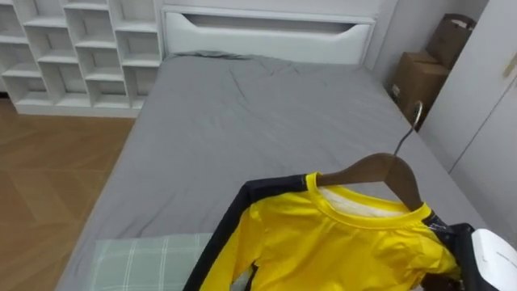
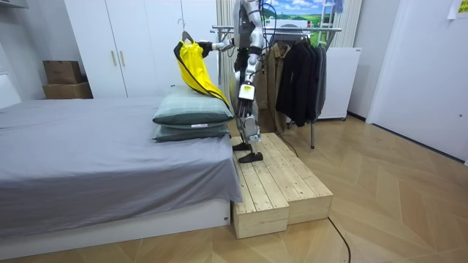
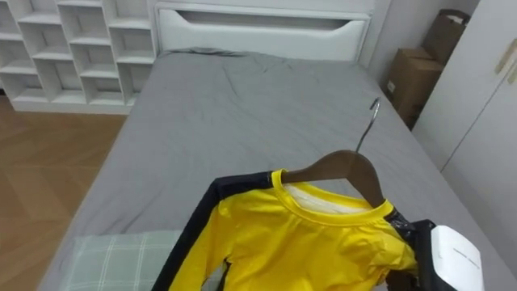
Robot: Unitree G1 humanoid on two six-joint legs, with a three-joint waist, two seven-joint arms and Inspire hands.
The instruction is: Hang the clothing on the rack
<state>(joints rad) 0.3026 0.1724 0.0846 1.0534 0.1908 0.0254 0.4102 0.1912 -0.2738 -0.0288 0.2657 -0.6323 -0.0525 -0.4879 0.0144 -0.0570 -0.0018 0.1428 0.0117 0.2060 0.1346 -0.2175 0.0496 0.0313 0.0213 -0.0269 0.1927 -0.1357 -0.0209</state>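
Position: the robot stands on the pale slatted wooden platform [image 2: 281,183] at the pillow end of the grey-sheeted bed [image 1: 242,121]. It faces along the mattress, with its back to the metal clothes rail hung with dark coats [image 2: 325,29].

Task item: the bright yellow long-sleeved shirt with black side panels [image 1: 339,246] is already dressed on the dark brown wooden hanger with a thin metal hook [image 1: 393,171]. Collar and hanger shoulders are seated together. The garment is held in the air above the stacked pale green checked pillows [image 1: 145,259], and its lower edge trails down towards them. Whether it touches them I cannot tell.

Right hand [image 1: 494,257]: it sits at the hanger's right shoulder, just beside the shirt's black seam. Its white back and dark fingers are exposed, and it is clamped shut on the shoulder. Nothing else bears the garment, so I judge the load is carried here.

Left hand [image 2: 247,71]: low by the body in the room view, too small to read.

Assessment: the hook stands clear and upright, pointing away from the robot — sensible, as it must go over the rail bar unobstructed. The shirt is held high, presumably to lift it off the bedding. The hanging itself is not yet done — the robot would need to turn about. A hold at one end could let the hanger tip.
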